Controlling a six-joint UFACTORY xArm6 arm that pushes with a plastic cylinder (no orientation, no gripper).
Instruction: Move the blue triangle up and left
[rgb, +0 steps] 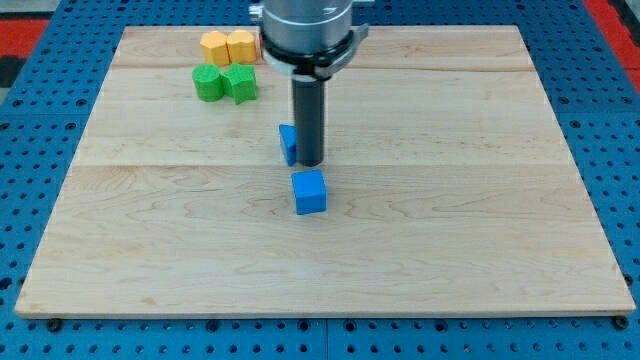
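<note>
A blue block (287, 143), probably the blue triangle, lies near the board's middle, its right part hidden behind my rod, so its shape is hard to make out. My tip (310, 163) rests on the board right against this block's right side. A blue cube (310, 192) sits just below the tip, a small gap apart from it.
Two yellow blocks (227, 46) sit side by side near the view's top left, with two green blocks (224, 83) right below them. The wooden board (480, 230) lies on a blue perforated table. The arm's grey body (306, 30) hangs over the board's top middle.
</note>
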